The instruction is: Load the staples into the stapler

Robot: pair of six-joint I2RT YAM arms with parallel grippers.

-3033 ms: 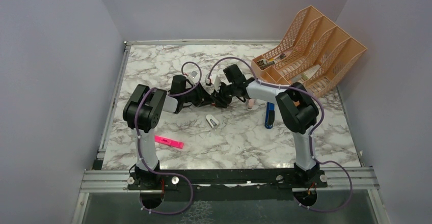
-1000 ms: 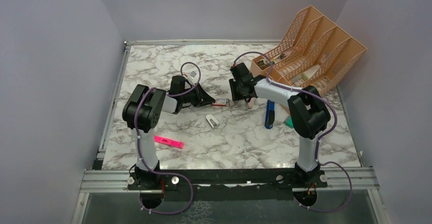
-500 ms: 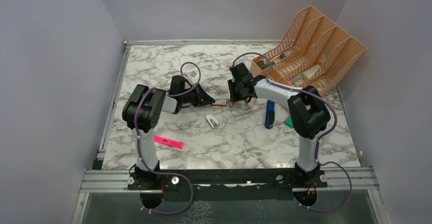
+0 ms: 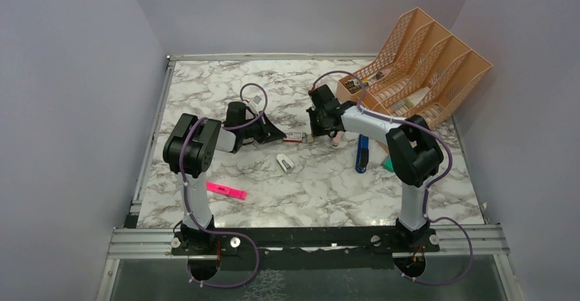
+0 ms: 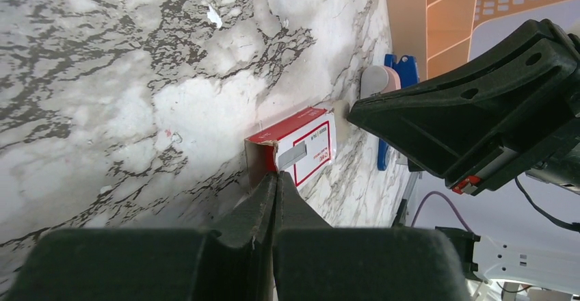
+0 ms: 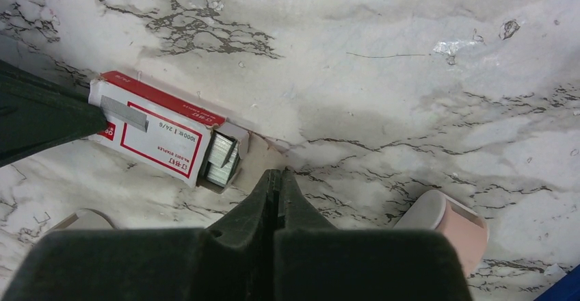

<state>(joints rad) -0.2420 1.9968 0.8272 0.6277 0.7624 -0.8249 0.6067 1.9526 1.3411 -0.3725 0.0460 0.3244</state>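
Staples [image 6: 222,161]: strip sits in open end of red-and-white box [image 6: 154,131], flat on worktop [image 6: 410,55] between left hand [image 5: 275,176] and right hand [image 6: 275,174], both closed, the left pinching the end of the box; best to brace the box, reopen right hand, draw strip straight out.

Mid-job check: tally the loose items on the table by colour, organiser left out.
Red-and-white: 1, staple box
Silver-grey: 1, staples in its open end
Bright pink: 1, highlighter
Pale pink: 1, small cylinder
Blue: 1, long item
White: 1, small piece
Teal: 1, partly hidden scrap
Total: 7
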